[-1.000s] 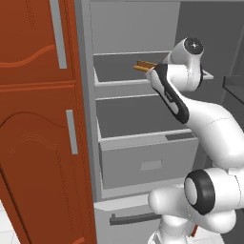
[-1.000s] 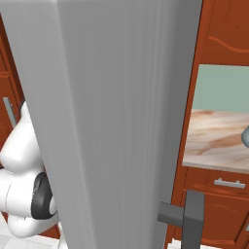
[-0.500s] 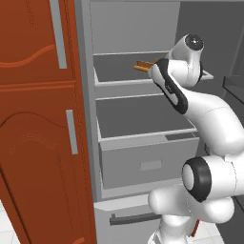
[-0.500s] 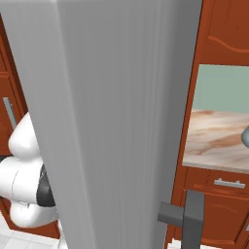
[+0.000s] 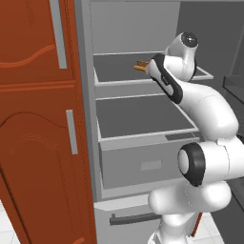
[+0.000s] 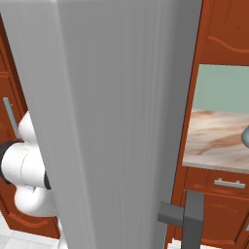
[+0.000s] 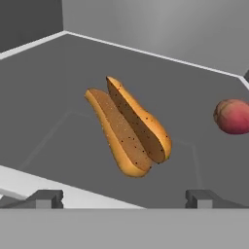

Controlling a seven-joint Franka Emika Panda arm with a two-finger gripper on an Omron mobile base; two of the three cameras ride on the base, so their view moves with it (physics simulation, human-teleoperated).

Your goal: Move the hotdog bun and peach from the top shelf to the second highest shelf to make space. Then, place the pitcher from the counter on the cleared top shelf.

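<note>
Bun [image 7: 129, 127] lies dead ahead of me on the top shelf [image 7: 53, 97], slanted across my line of sight, split side up w/ the darker strip showing. My fingers [image 7: 124, 198] are spread fully wide, nothing betw. them, tips low at the shelf's pale front edge — I judge that's so I can straddle the bun once I push in. Peach [image 7: 233, 116] sits off to one side of the bun, apart from it, not touching; prob. second to go since the bun is the one lined up. From the left base cam my arm reaches up into the open fridge, wrist level w/ the top shelf, and a bit of bun [image 5: 141, 66] pokes out past my hand; the shelf below [image 5: 138, 114] is bare, so there's room for both items. Bun's long axis is angled to my fingers, so I'd guess a wrist roll may be needed to close across its narrow width, not along it. Counter [image 6: 219, 141] is off past the fridge door in the right base cam; a grey-blue sliver at its edge is likely the pitcher [image 6: 244, 139], can't tell more. No step done yet.
</note>
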